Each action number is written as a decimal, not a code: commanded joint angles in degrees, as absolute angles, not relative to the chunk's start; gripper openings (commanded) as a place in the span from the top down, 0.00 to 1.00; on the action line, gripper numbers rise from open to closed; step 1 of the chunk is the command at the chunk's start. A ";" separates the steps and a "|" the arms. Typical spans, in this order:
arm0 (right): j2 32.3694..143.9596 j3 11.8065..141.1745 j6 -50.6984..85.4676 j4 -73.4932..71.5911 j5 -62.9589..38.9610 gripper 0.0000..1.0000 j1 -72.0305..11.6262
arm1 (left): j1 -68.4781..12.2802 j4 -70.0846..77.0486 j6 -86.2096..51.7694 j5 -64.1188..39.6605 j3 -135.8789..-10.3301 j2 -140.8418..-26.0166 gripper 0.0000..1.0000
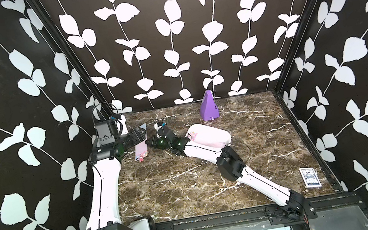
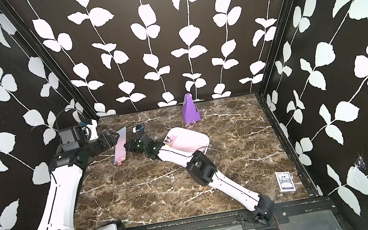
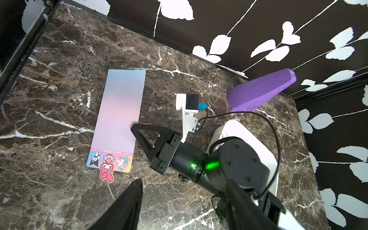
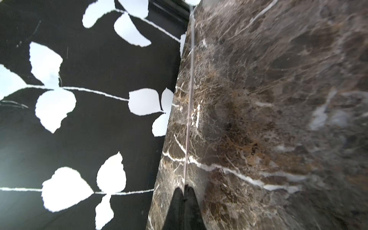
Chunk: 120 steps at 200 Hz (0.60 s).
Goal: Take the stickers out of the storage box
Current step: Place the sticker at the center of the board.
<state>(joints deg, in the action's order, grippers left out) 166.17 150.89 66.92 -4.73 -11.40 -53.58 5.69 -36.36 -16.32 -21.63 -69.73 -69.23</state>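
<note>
Left wrist view: right gripper (image 3: 133, 125) is pinching, fully closed, a long pastel gradient sticker sheet (image 3: 119, 111); left gripper (image 3: 183, 180) is gaping, empty.

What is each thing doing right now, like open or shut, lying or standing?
Storage box: open, stickers left inside.
Sticker sheet: out of the box, pinched at one long edge.
Right gripper: shut on the sticker sheet.
Left gripper: open, empty.
Purple pyramid: standing upright.
Card pack: lying flat.

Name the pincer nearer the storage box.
Right. The right pincer pinches the sticker sheet on its edge facing the storage box; the left pincer hovers open over the sheet's far side.
</note>
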 commanded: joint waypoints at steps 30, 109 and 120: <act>171.59 158.08 68.35 -5.19 -2.50 1.00 -55.07 | 6.01 -38.42 -13.37 -22.05 -69.55 -67.42 0.32; 170.05 157.37 66.40 -1.99 -7.85 0.69 -55.03 | 6.04 -37.00 -15.77 -23.88 -68.55 -67.53 0.34; 168.43 156.58 64.10 0.36 -9.10 0.64 -54.78 | 6.04 -36.83 -16.06 -24.67 -68.49 -67.76 0.35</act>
<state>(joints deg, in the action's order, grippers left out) 171.63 156.18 68.16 -2.31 -6.31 -54.54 5.69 -37.15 -15.33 -22.44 -69.25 -69.17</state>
